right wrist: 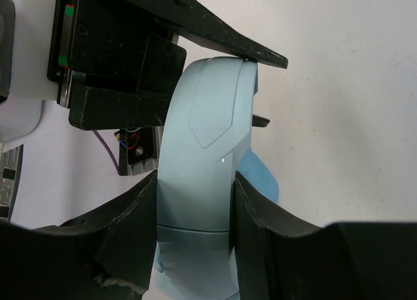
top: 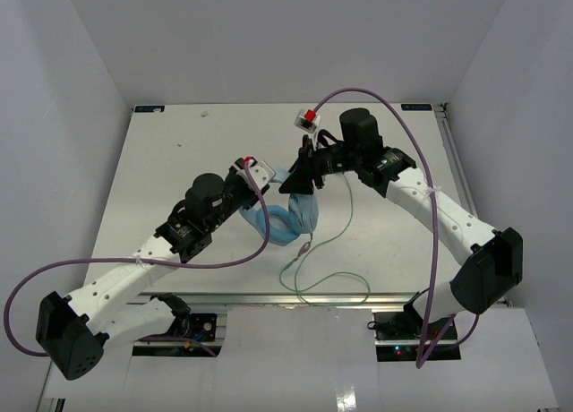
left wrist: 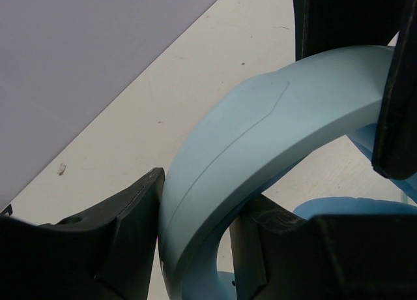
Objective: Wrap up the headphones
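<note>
1. The headphones (top: 285, 217) were near the middle of the table (top: 170, 152). Their light blue headband (top: 309, 206) arched up off the table top, and the earcups (top: 269, 226) hung lower. Whether the earcups touched the table could not be told.
2. The left gripper (top: 273, 176) was above the table's middle and closed on the headband. In its wrist view, the gripper (left wrist: 199, 192) had a dark finger against each side of the band (left wrist: 260, 117).
3. The right gripper (top: 300, 181) reached in from the table's far right and was also clamped on the headband. Its wrist view showed the gripper (right wrist: 195, 179) with both fingers flush against the band (right wrist: 205, 104).
4. The two grippers held the band close together above the table's centre.
5. The thin pale-green cord (top: 345, 210) trailed from the headphones toward the table's near edge. It lay on the table in loose loops, not yet wound.
</note>
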